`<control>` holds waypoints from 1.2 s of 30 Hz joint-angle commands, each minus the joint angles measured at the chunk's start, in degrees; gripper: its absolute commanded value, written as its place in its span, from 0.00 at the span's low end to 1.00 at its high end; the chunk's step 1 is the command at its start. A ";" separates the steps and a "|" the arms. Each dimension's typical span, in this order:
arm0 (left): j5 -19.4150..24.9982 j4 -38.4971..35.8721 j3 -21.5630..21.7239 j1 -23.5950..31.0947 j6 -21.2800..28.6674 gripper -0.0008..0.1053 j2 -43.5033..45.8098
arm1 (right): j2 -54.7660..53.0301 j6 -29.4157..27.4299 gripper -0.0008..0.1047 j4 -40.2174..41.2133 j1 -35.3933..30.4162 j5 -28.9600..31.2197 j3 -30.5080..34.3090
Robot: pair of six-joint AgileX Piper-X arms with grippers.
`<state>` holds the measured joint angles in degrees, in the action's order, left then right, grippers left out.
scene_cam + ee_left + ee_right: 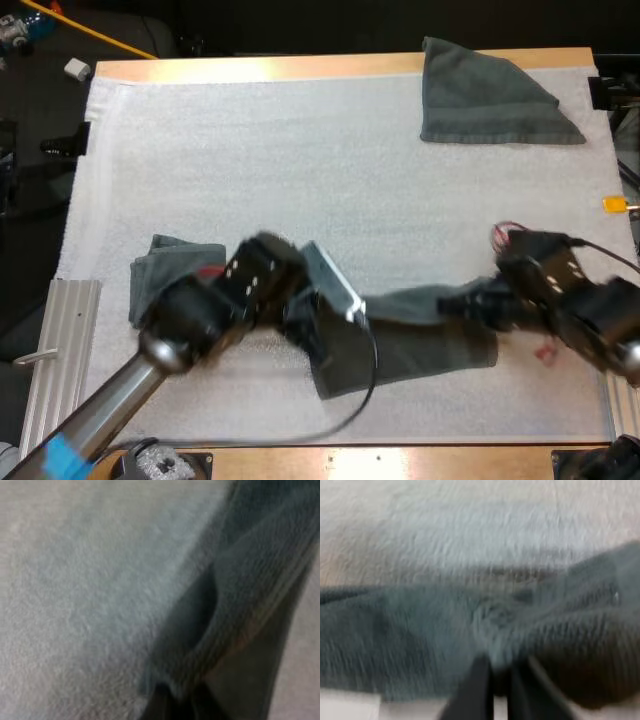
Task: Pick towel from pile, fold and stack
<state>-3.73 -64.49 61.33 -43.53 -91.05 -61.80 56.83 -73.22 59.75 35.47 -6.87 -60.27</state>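
Note:
A dark grey-green towel [425, 335] is held up in the air above the near part of the white mat [300, 150], between my two grippers. My left gripper [318, 345] is at its left end. In the left wrist view the cloth [250, 580] rises in folds from the dark fingertips [167, 702], which are closed on its edge. My right gripper [470, 302] is at the towel's right end. In the right wrist view its two black fingers [482, 690] pinch a bunched fold of the towel [420, 630] well above the mat.
A folded towel [170, 265] lies on the mat left of my left arm. Another towel [485, 95] lies loosely at the far right corner. A ribbed metal rail [60, 350] runs along the table's near left edge.

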 commanded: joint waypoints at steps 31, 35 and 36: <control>-11.42 26.63 -0.88 22.68 3.21 0.01 -26.79 | 30.61 20.46 0.01 -34.94 -15.95 -3.84 0.30; -10.37 27.39 -0.85 22.67 3.27 0.01 -26.95 | 31.04 21.61 0.01 -36.89 -16.00 -3.32 0.33; -10.27 27.55 -0.87 22.68 3.35 0.02 -27.05 | 31.32 21.89 0.02 -37.46 -16.03 -3.27 0.39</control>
<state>-15.55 -38.11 60.26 -20.67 -88.02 -88.62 87.53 -52.48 24.24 19.54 -10.90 -59.93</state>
